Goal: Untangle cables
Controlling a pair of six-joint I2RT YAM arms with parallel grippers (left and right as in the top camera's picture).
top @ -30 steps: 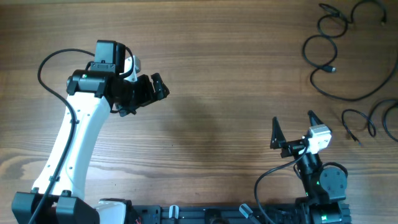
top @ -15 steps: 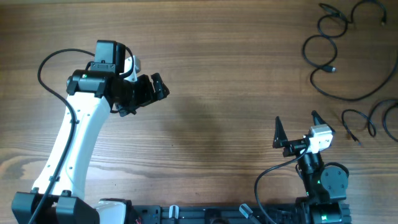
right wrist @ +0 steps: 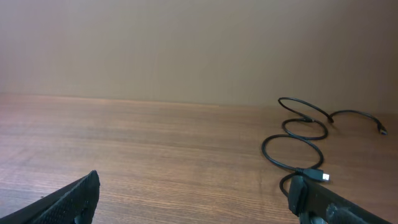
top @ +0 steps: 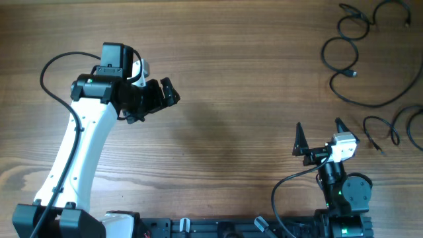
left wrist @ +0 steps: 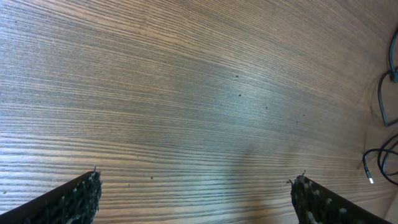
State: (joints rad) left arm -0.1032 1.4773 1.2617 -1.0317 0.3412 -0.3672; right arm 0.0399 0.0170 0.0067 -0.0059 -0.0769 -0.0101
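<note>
A brown, straight-grained wooden table spreads beneath the right claw and the left claw. A plain beige wall rises beyond the table's far edge, ahead of the right claw. The thin black cables lie in loose loops on the wood, ahead of the right claw and to its right, and well apart from the left claw. Both claws stand wide and grip nothing.
</note>
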